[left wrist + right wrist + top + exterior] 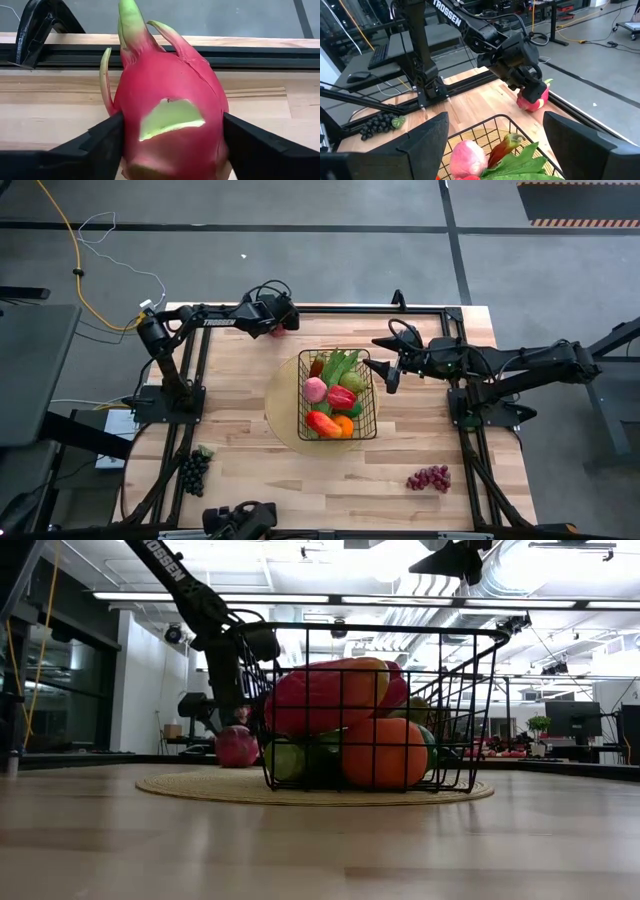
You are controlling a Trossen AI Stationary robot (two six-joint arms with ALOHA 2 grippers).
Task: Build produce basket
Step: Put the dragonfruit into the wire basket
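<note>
Two arms over one wooden surface (300, 480). High view: basket (338, 395) of produce at centre; left end effector (278, 322) at far edge; right end effector (392, 372) beside basket, fingers spread. Left wrist view: fingers pinching dragon fruit (170, 115). Right wrist view: dark grapes (377, 124) lying apart on the surface.

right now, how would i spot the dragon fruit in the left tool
Start at the black wire basket mid-table, then look toward the far-left table edge. There the left tool clamps the dragon fruit: pink with green-tipped scales, the only produce outside the basket that is not grapes.
</note>
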